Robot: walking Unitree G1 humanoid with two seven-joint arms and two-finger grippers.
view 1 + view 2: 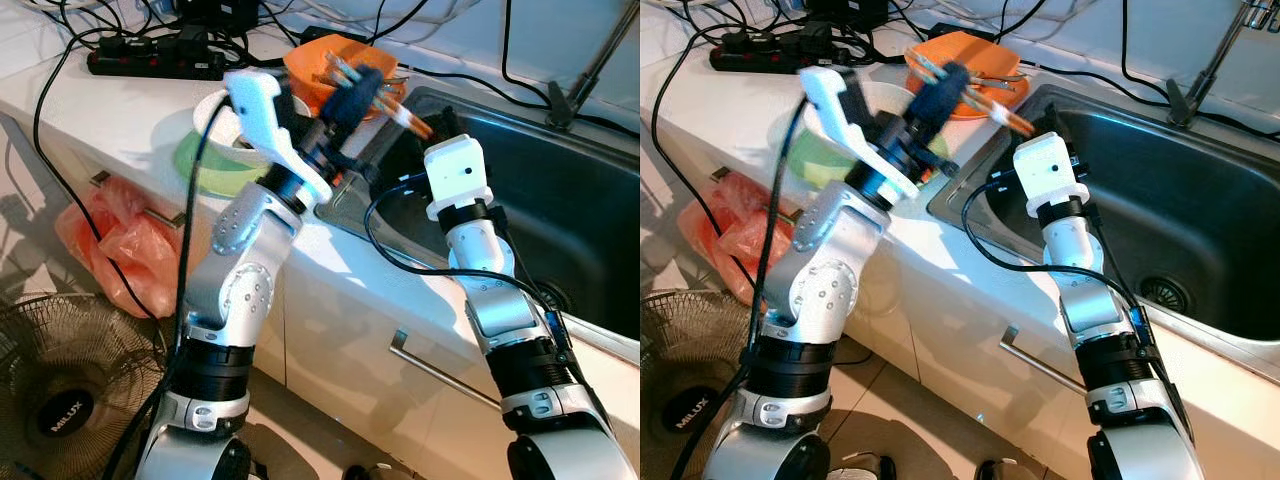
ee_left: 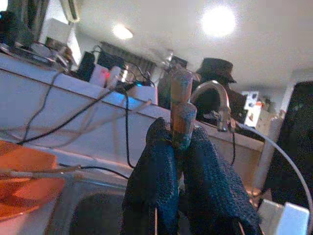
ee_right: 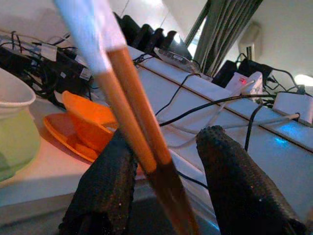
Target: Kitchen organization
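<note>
A pair of wooden chopsticks (image 1: 400, 112) with pale tips is held in the air over the left side of the sink (image 1: 560, 200). My left gripper (image 1: 357, 90) is shut on them near their middle, as the left wrist view shows with the sticks (image 2: 182, 107) rising between its black fingers (image 2: 151, 186). My right gripper (image 3: 166, 166) is open at the chopsticks' sink-side end. The sticks (image 3: 132, 107) pass between its fingers and lie against one finger (image 3: 102, 191). Behind them an orange plate (image 1: 325, 55) holds more utensils.
A white bowl on a green one (image 1: 215, 150) stands on the counter left of the sink. A power strip (image 1: 150, 62) and cables lie at the back. A faucet (image 1: 580, 80) rises behind the sink. An orange bag (image 1: 110, 240) hangs from a cabinet handle, and a fan (image 1: 60, 400) is on the floor.
</note>
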